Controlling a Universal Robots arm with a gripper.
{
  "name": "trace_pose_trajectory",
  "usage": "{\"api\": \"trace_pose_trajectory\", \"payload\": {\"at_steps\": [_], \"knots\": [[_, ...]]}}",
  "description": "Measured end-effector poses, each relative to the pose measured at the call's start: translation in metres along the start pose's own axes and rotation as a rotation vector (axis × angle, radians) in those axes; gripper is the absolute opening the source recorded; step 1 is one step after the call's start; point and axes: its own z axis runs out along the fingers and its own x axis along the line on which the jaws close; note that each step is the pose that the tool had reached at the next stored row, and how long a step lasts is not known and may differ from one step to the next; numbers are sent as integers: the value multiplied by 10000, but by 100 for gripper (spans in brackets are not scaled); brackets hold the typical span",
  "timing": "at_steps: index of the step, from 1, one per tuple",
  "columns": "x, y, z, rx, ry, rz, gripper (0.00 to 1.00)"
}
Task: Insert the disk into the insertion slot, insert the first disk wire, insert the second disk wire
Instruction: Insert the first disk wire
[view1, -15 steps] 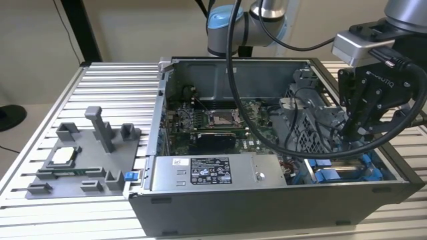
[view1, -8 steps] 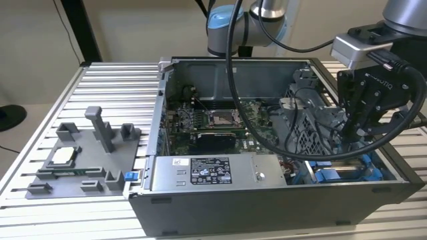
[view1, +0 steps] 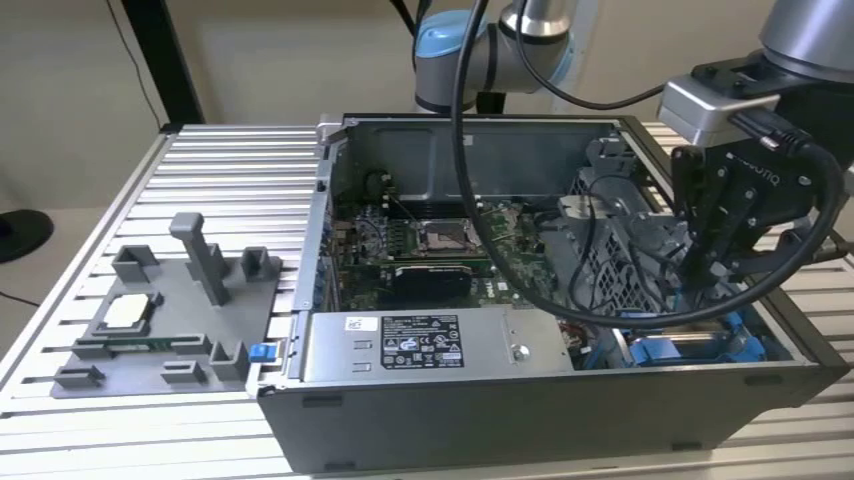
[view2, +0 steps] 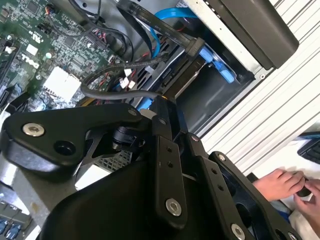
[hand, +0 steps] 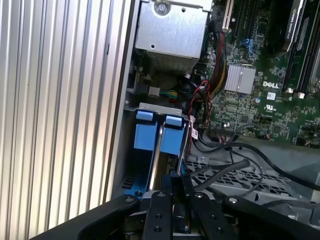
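Claw (hand: 176, 184) amid black cables (hand: 226, 172), insertion slot (hand: 154, 131) beyond

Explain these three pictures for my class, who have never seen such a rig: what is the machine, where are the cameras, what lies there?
The exterior view looks from off the arm: a robot arm reaches into an open computer case on a ribbed metal table. Beside the case lies a grey fixture tray. Both wrist views come from cameras riding on the arm. In the first wrist view its end effector hangs by the insertion slot with its blue tabs. The second wrist view shows a blue cable and a person's hands past the table's edge. What it holds, I cannot tell.
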Motion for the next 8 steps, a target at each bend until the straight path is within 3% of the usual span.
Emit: {"api": "trace_pose_trajectory", "payload": {"at_steps": [8], "knots": [[-1,-2,63,0,-8,31,0]]}}
